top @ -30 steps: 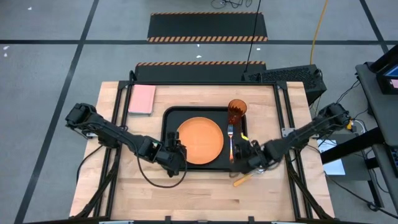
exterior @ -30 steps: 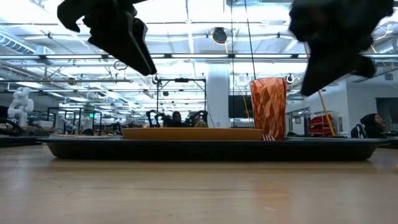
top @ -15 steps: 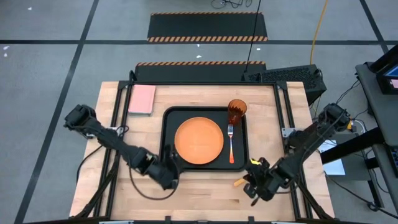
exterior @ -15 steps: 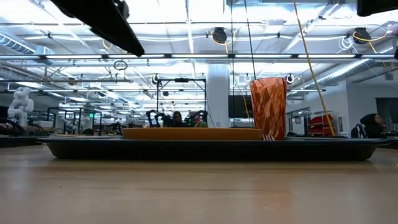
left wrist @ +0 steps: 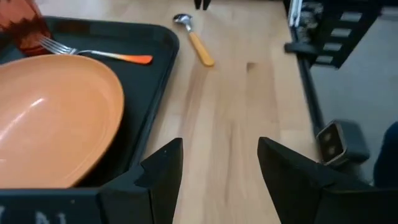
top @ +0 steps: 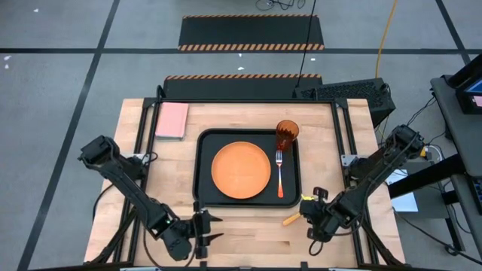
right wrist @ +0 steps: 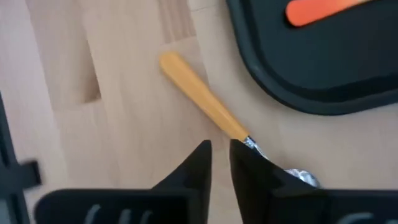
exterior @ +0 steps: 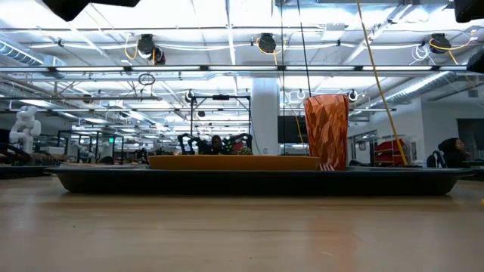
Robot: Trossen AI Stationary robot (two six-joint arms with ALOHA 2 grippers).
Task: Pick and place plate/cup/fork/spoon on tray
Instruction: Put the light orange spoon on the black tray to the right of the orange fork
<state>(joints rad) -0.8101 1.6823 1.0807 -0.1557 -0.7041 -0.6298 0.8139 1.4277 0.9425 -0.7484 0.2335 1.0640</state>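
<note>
The black tray (top: 202, 169) lies mid-table with the orange plate (top: 241, 170) on it, the dark-orange cup (top: 287, 134) upright in its far right corner, and the fork (top: 279, 177) flat beside the plate. The spoon (top: 291, 219) lies on the wood in front of the tray's near right corner, handle toward the left. My right gripper (top: 305, 214) hangs above the spoon's neck (right wrist: 247, 140), its fingers (right wrist: 200, 163) nearly together and holding nothing. My left gripper (top: 213, 227) is open and empty near the table's near edge, in front of the tray.
A pink rectangular pad (top: 172, 120) lies at the far left of the table. Bare wood stretches along the near edge between my two grippers. In the low view, the tray's rim (exterior: 249, 181) spans the table, with the cup (exterior: 327, 130) standing above it.
My right gripper has left the fork on the tray and gone toward the table's near right, ending above the spoon. My left gripper has drawn back from the plate's near left side toward the near edge. Plate, cup and fork have stayed in place.
</note>
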